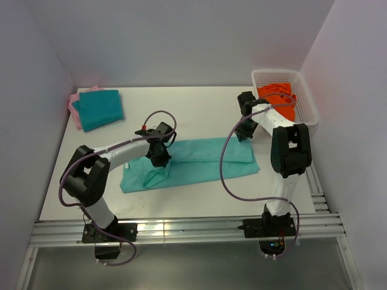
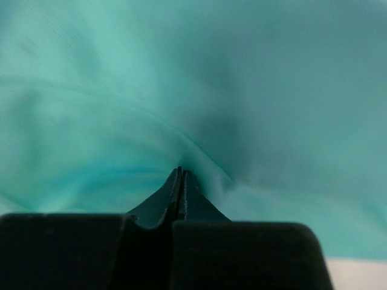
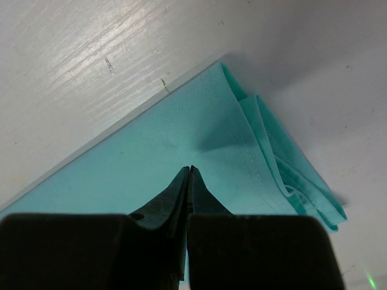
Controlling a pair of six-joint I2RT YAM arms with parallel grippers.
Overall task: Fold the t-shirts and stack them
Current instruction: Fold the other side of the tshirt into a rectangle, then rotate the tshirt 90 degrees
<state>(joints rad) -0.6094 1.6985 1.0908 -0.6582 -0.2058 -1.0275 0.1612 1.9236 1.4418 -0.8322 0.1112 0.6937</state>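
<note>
Mint-green t-shirt [image 1: 205,158] lengthwise across desk [image 1: 181,115]: left end effector [image 2: 181,175] clamped on left part, right end effector [image 3: 189,172] closed, perhaps gripping right edge.

You can see a light mint-green soft cotton t-shirt [image 1: 205,160] in the middle of the table. It is folded into one long strip that runs from left to right, with its left end a bit nearer. Close to that left end the cloth is bunched into a small hump. Far to the left lies a darker teal cotton t-shirt [image 1: 100,109], folded into a flat square. It rests on a folded pink cotton t-shirt [image 1: 74,107], which peeks out on the left side.
</note>
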